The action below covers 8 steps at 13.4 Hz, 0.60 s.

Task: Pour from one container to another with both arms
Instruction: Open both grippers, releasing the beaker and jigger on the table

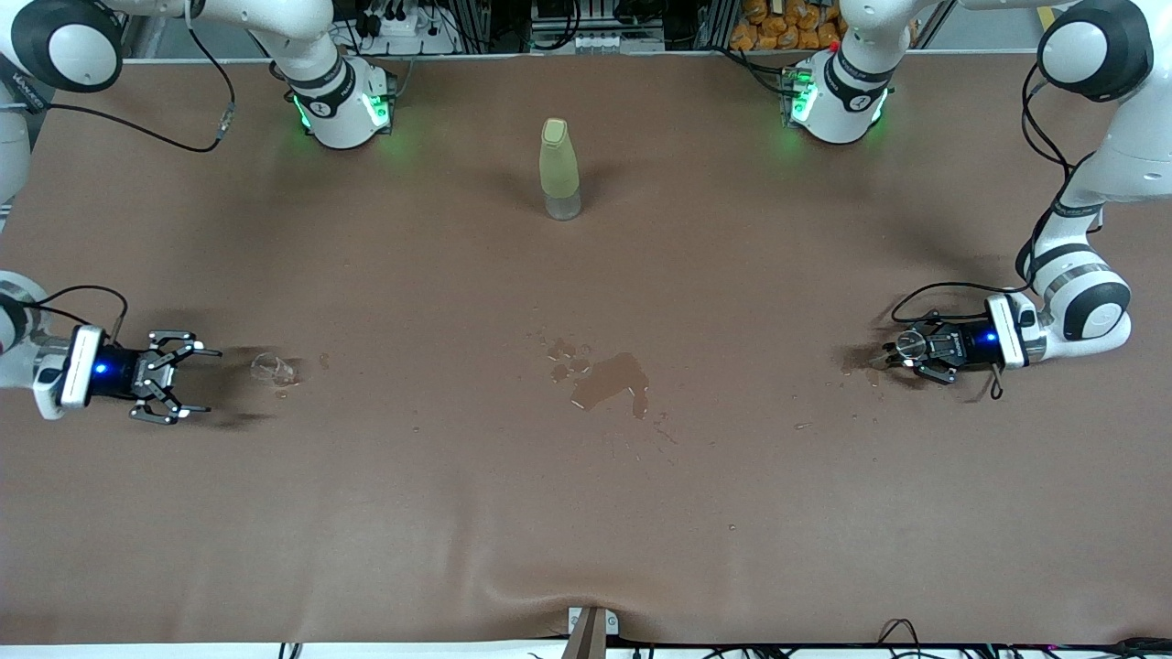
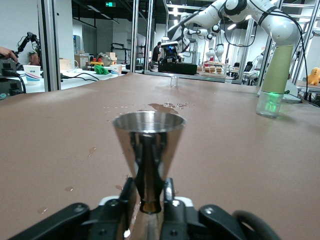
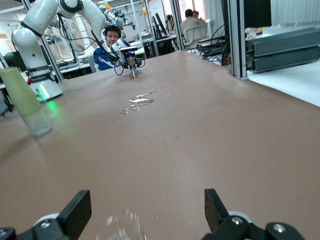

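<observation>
My left gripper point(image 1: 902, 357) is low over the table at the left arm's end, opening around a steel jigger point(image 1: 908, 345). In the left wrist view the jigger point(image 2: 148, 135) stands upright with a finger close against each side of its waist point(image 2: 149, 192). At the right arm's end, my right gripper point(image 1: 209, 382) hangs open above the table. A small clear glass cup point(image 1: 273, 368) stands on the table just off its fingertips. The right wrist view shows wide-apart fingers point(image 3: 146, 205) and the cup's rim point(image 3: 122, 227) low between them.
A pale yellow-green bottle point(image 1: 560, 169) with a clear base stands mid-table, farther from the front camera than both grippers. A puddle of spilled liquid point(image 1: 609, 380) with scattered drops lies at the table's middle. Small wet marks lie beside the cup and the jigger.
</observation>
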Motion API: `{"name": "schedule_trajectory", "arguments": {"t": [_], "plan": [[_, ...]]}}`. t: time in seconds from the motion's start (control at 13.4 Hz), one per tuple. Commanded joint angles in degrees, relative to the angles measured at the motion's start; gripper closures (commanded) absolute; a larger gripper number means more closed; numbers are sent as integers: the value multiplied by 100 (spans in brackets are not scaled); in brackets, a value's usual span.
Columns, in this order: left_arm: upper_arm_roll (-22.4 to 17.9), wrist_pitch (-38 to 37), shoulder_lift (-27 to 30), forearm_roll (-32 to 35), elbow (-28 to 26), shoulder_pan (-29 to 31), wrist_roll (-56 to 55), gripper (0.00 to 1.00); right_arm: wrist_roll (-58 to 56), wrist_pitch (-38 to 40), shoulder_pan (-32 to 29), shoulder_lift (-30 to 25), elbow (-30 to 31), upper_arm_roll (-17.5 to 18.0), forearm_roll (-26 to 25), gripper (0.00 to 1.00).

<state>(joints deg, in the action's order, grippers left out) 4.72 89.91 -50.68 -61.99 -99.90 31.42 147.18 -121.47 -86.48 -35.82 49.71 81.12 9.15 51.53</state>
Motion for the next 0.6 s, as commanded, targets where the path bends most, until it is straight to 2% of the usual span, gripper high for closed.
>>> {"name": "schedule_trajectory", "arguments": {"t": [0.0, 0.15, 0.22, 0.45, 0.52], "plan": [[29, 70, 49, 11, -12, 13, 48, 47, 893, 105, 189, -329, -61, -1, -196, 0], [29, 105, 75, 11, -3, 13, 13, 29, 1780, 193, 303, -724, -70, 8, -440, 0], [21, 114, 101, 38, 23, 13, -5, 0, 2237, 184, 417, -987, -61, -1, -572, 0], [-58, 105, 242, 73, 110, 39, -118, 0, 3389, 158, 795, -1480, -52, -36, -679, 0], [-137, 105, 338, 195, 137, 39, -241, 0, 3871, 132, 927, -1682, -52, -36, -862, 0]]}}
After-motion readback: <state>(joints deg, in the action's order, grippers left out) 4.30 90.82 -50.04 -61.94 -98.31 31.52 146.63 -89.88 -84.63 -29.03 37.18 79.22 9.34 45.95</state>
